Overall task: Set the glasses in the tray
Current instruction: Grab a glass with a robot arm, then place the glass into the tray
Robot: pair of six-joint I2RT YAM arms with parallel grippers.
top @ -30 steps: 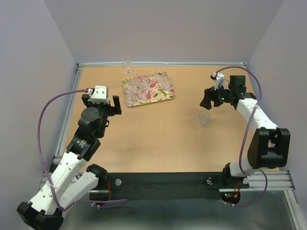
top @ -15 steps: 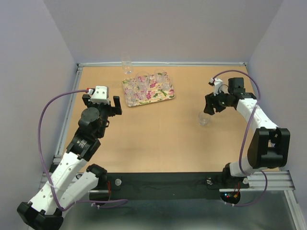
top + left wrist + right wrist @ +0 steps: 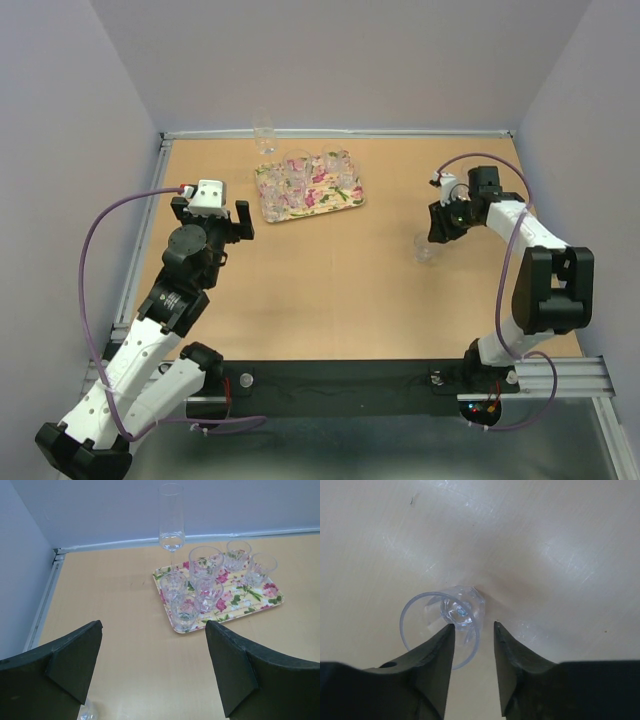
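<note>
From above, the tray (image 3: 320, 208) lies at the far side of the table (image 3: 330, 290), carrying tumblers (image 3: 297, 170). A loose tumbler (image 3: 425, 248) stands well apart to its right, under the right gripper (image 3: 438, 230). The left gripper (image 3: 211, 212) hovers near the tray's left end

Left wrist: the fingers (image 3: 70, 665) are spread wide and empty. Six tumblers (image 3: 205, 567) stand on the tray (image 3: 240, 602), with a flute (image 3: 171, 525) just behind it

Right wrist: the fingers (image 3: 432, 655) are narrowly parted, with the loose tumbler's (image 3: 462, 607) near wall between them; contact is unclear
</note>
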